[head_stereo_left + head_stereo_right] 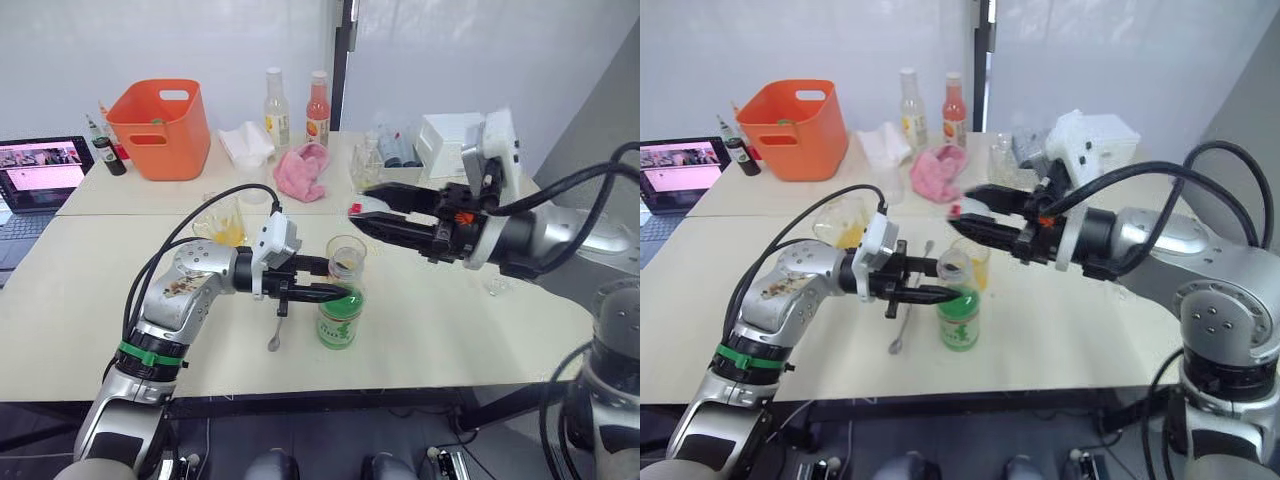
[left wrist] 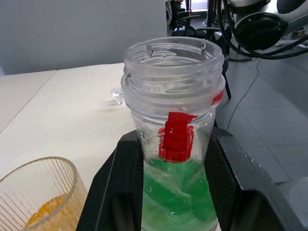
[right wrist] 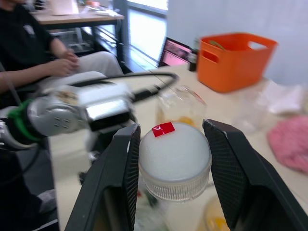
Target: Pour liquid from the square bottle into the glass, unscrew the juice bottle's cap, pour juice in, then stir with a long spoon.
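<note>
Green juice bottle (image 1: 340, 318) is standing near your front edge of the table (image 1: 90, 290), mouth open, with your left gripper (image 1: 338, 292) clamped round its neck. Just behind it you've got the glass (image 1: 346, 257) with a bit of orange-yellow liquid in the bottom. Your right gripper (image 3: 174, 159) is up above the table (well clear of the bottle), fingers pinching the white cap (image 3: 174, 160). The long spoon (image 1: 278, 322) lies flat beside the bottle on your left.
</note>
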You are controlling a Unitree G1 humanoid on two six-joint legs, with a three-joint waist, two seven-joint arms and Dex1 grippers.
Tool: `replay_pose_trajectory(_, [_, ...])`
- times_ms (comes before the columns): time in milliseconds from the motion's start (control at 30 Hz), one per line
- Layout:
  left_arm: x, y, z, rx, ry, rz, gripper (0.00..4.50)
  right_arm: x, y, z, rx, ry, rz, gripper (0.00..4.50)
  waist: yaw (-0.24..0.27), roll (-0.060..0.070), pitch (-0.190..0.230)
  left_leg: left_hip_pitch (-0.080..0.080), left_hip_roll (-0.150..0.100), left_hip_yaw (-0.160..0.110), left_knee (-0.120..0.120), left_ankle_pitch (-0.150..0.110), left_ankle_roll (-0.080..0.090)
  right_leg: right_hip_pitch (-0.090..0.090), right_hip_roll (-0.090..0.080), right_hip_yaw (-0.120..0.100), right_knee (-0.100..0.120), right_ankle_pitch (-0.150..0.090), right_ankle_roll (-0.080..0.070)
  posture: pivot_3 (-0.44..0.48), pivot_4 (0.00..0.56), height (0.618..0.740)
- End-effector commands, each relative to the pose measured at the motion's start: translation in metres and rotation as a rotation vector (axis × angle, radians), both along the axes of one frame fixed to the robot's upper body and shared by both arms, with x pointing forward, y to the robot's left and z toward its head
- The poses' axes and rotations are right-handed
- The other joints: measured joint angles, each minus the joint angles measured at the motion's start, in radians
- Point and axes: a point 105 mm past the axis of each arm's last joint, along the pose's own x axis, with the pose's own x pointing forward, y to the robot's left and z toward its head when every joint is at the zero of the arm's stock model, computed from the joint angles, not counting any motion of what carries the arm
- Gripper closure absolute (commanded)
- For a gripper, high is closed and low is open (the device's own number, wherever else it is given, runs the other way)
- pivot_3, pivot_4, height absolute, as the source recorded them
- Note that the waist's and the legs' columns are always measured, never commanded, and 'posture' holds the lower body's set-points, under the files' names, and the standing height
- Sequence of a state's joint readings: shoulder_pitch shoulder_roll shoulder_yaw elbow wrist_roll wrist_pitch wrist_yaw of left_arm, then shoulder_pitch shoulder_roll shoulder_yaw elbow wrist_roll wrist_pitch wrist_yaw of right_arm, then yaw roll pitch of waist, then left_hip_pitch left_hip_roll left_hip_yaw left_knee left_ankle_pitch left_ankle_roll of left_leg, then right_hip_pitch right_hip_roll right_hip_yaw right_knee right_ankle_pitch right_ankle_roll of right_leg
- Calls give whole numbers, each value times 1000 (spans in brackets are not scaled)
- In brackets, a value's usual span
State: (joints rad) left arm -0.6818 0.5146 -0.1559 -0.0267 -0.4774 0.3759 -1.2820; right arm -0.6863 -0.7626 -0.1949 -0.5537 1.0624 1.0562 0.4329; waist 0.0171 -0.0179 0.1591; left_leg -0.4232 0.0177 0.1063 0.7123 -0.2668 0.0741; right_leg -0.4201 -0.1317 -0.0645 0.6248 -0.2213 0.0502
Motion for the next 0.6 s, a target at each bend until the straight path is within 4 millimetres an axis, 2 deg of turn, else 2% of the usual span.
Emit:
replay_pose_trajectory(33, [-3, -1, -7, 33, 17, -13, 3082, 15, -39, -18, 1, 38, -222, 2903, 0, 0, 0, 0, 0, 1, 0, 0, 0, -1, 0, 1, 0, 0, 0, 0, 150, 740])
replay_pose_trajectory(233, [-4, 0, -7, 29, 18, -12, 3082, 25, -84, -71, -19, 125, -486, 2904, -4, 0, 0, 1, 0, 1, 0, 0, -1, -1, 0, 2, 1, 0, 0, 0, 150, 740])
replay_pose_trajectory(367, [-3, -1, -6, 27, 16, -9, 3082, 33, -108, -119, -59, 176, -682, 2904, -3, 0, 0, 1, 0, 1, 0, 0, 0, 0, 0, 2, 0, 0, 0, 0, 150, 740])
replay_pose_trajectory(433, [-2, -1, -5, 26, 15, -7, 3082, 36, -114, -134, -69, 186, -740, 2904, -4, 0, -1, 1, -1, 1, 0, 0, -1, -1, 0, 3, 0, 0, 1, 0, 150, 740])
replay_pose_trajectory(600, [-1, 0, -4, 25, 12, -2, 3082, 45, -127, -153, -5, 184, -874, 2904, -6, 0, -1, 1, -1, 2, 0, 1, -2, -2, 0, 4, 0, 0, 1, 0, 150, 740])
